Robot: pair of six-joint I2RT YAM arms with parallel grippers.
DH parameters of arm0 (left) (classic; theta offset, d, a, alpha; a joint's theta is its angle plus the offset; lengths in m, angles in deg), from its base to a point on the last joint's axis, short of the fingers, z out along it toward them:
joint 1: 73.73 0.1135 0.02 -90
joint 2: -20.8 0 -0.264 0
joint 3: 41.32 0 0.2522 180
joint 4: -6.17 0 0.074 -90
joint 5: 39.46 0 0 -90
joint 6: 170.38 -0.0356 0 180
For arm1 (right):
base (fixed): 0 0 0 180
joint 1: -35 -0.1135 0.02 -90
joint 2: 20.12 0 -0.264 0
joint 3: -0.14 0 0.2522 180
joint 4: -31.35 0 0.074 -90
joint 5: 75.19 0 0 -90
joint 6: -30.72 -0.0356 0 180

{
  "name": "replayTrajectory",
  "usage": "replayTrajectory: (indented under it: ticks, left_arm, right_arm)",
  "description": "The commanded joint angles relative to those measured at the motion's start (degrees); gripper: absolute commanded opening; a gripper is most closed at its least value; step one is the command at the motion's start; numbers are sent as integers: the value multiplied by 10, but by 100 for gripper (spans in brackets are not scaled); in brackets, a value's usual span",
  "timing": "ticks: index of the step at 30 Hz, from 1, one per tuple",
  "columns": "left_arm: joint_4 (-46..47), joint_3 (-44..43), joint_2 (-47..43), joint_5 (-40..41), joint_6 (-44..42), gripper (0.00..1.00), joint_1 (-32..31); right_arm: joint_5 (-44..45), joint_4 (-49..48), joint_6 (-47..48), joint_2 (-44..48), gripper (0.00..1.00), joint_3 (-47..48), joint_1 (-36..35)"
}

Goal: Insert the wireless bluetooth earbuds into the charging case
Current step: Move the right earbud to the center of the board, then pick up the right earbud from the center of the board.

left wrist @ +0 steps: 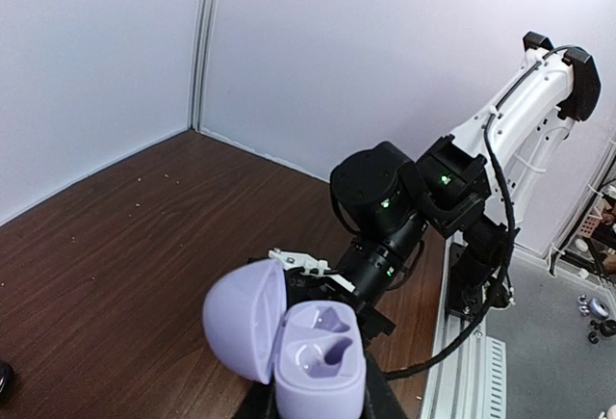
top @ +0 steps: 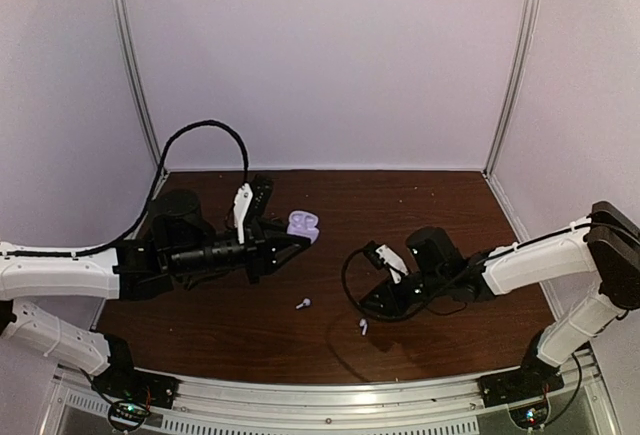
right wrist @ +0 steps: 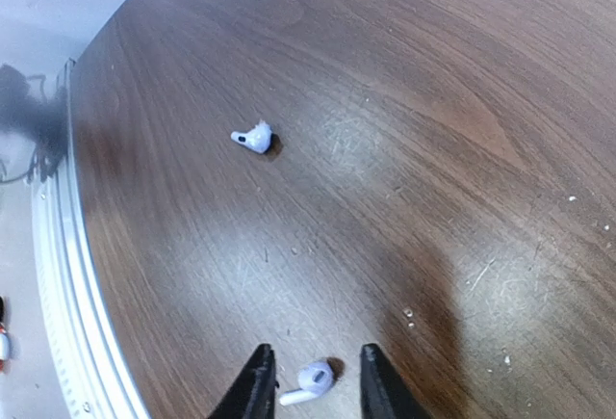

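Observation:
My left gripper (top: 292, 242) is shut on the lavender charging case (top: 303, 225), holding it up above the table. In the left wrist view the charging case (left wrist: 318, 361) has its lid swung open to the left, and both sockets look empty. One white earbud (right wrist: 313, 379) lies on the table below the tips of my right gripper (right wrist: 314, 353), which is open, with neither finger touching it. This earbud (top: 363, 326) lies near the front middle of the table. A second white earbud (right wrist: 254, 137) lies farther off, also on the wood (top: 303, 304).
The dark wooden table (top: 450, 205) is walled in white at the back and sides. A metal rail (top: 330, 395) runs along the near edge. The right arm (left wrist: 404, 207) shows beyond the case in the left wrist view. A black cable (top: 350, 285) loops by the right gripper.

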Motion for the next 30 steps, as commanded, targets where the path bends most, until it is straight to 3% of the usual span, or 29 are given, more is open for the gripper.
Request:
replayTrajectory:
  ticks: [1, 6, 17, 30]
  left_arm:
    - [44, 19, -29, 16, 7, 0, 3]
    - [58, 43, -47, 23, 5, 0, 3]
    - [43, 46, -59, 28, 4, 0, 3]
    - [41, 47, -67, 33, 2, 0, 3]
  right_arm:
    - [36, -54, -20, 41, 36, -22, -3]
    - [62, 0, -24, 76, 41, -34, -16]
    - [169, 244, -79, 24, 40, 93, -95]
    - [151, 300, -101, -68, 40, 161, -111]
